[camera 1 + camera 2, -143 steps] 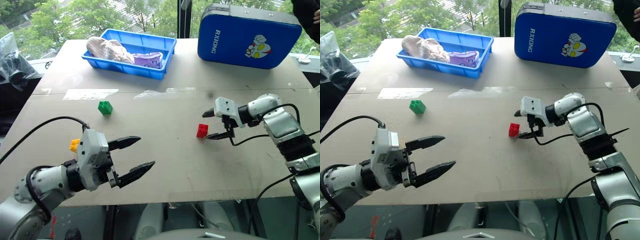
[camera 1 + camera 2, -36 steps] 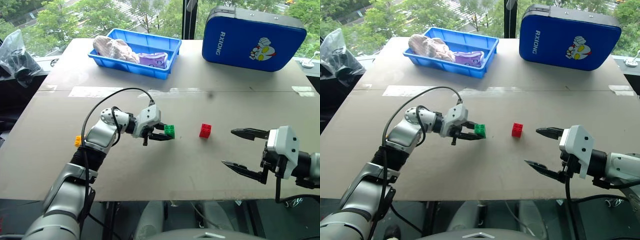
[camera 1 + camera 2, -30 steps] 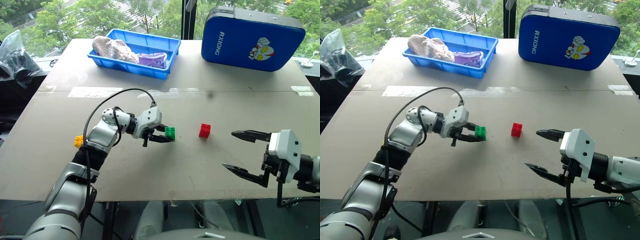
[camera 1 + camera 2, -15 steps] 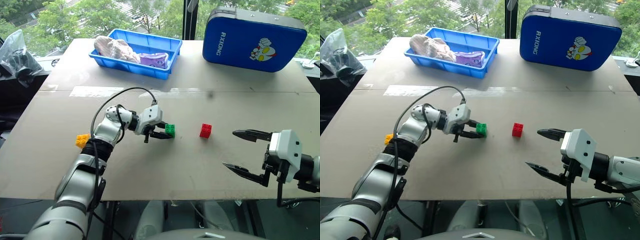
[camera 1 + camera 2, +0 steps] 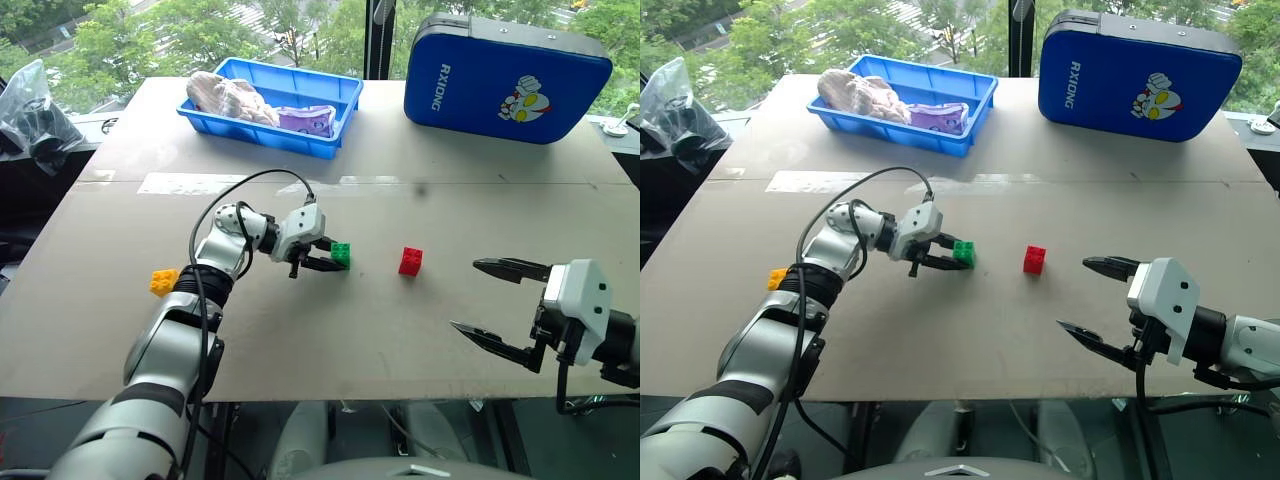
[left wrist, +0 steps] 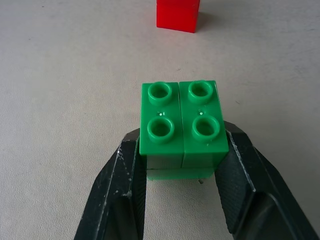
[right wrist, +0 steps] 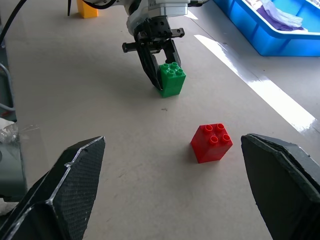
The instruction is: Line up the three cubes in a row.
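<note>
The green cube (image 5: 341,254) sits on the table (image 5: 330,350) left of the red cube (image 5: 410,261), with a gap between them. My left gripper (image 5: 334,256) is opening around the green cube, and the left wrist view shows a black finger (image 6: 125,185) at each side of it (image 6: 182,125), with the red cube (image 6: 177,15) just beyond. The yellow-orange cube (image 5: 163,282) lies alone at the left, beside my left forearm. My right gripper (image 5: 465,296) hangs open and empty to the right of the red cube (image 7: 212,142).
A blue tray (image 5: 335,130) holding cloth and a purple item stands at the back left. A big blue case (image 5: 505,70) stands at the back right. A clear plastic bag with something black in it sits off the table's left edge.
Since the oldest frames my left gripper has carried the green cube from the far left to beside the red cube, and my right gripper has withdrawn. Over the last second the left arm reached slightly farther.
</note>
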You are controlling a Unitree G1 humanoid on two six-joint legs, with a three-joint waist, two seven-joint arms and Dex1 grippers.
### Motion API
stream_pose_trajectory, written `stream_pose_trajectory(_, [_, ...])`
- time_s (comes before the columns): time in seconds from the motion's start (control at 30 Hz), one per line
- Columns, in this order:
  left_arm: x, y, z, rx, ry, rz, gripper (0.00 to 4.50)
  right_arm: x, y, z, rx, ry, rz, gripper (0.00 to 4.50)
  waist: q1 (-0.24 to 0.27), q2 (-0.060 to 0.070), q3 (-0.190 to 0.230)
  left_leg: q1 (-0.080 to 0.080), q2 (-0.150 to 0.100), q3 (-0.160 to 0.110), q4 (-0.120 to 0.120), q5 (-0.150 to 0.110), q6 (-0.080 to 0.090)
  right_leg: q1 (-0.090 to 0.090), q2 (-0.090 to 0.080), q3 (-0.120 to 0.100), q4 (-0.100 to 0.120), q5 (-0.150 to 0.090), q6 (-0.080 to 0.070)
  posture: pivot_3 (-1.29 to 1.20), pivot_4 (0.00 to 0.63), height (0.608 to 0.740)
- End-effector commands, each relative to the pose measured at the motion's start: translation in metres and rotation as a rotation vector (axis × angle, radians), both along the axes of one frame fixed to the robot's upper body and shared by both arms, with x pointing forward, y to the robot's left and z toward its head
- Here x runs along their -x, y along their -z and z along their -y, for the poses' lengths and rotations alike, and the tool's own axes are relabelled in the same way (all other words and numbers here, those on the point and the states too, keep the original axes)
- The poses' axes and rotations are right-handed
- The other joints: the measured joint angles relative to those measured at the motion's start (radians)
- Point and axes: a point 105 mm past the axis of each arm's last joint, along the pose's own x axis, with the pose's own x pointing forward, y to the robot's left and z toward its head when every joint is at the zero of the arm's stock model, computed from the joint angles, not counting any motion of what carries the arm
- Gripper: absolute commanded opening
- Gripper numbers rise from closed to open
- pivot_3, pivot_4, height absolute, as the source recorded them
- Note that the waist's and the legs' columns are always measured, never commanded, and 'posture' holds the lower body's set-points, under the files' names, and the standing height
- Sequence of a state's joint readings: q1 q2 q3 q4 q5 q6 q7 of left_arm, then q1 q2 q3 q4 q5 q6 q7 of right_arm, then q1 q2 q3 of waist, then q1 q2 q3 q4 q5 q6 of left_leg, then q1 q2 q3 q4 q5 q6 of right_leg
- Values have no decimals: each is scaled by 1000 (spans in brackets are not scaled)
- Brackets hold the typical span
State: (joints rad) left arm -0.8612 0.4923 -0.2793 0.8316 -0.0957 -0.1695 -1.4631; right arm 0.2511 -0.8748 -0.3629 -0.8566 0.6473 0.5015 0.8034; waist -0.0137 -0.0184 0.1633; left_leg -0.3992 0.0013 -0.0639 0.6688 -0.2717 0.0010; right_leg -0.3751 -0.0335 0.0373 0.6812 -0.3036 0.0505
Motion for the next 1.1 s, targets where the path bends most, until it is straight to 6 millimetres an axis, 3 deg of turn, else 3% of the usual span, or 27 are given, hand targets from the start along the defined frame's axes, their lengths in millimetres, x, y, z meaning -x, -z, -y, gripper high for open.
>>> stream_pose_trajectory(0.03, [-2, -11, 0, 20, 1, 16, 3039, 4, -9, -4, 8, -16, 46, 4500, 0, 0, 0, 0, 0, 0, 0, 0, 0, 0, 0, 0, 0, 0, 0, 0, 150, 740])
stream_pose_trajectory(0.13, [0, -17, -5, 30, -18, 21, 4454, 3, -9, -4, 6, -21, 45, 4500, 0, 0, 0, 0, 0, 0, 0, 0, 0, 0, 0, 0, 0, 0, 0, 0, 150, 740])
stream_pose_trajectory(0.3, [10, -44, -28, 99, -146, 38, 4454, 2, -9, -7, -3, -47, 36, 4500, -11, 0, 0, 0, 2, 0, 0, 0, 0, 0, 0, 1, 0, 0, 0, 0, 150, 740])
stream_pose_trajectory(0.5, [45, -72, -76, 243, -472, -25, 4454, -3, -9, -14, -49, -95, 30, 4500, -22, 0, 0, 0, 3, -1, 0, 0, 0, 0, -1, 1, 0, 0, 0, 0, 150, 740])
stream_pose_trajectory(0.67, [53, -79, -144, 330, -1009, 57, 4454, -9, -9, -24, -78, -162, 27, 4500, -17, 0, 0, 1, 3, -1, 0, 0, 0, 0, -3, 1, 0, 0, 0, 0, 150, 740])
stream_pose_trajectory(0.7, [61, -73, -166, 293, -1149, 93, 4454, -11, -9, -27, -86, -182, 24, 4500, -15, 0, 0, 1, 3, -2, 0, 0, 0, 0, -2, 1, 0, 0, 0, 0, 150, 740])
stream_pose_trajectory(0.77, [73, -65, -187, 235, -1298, 136, 4454, -14, -8, -30, -94, -206, 22, 4500, -19, 0, 0, 2, 4, -1, 0, 0, 0, 0, -2, 1, 0, 0, 0, 0, 150, 740])
stream_pose_trajectory(1.1, [113, -42, -206, 188, -1601, 133, 4454, -25, -7, -31, -82, -269, 30, 4500, 12, -2, -2, 2, 3, -3, -1, 0, 0, 0, -6, 2, 0, 0, 0, 0, 150, 740])
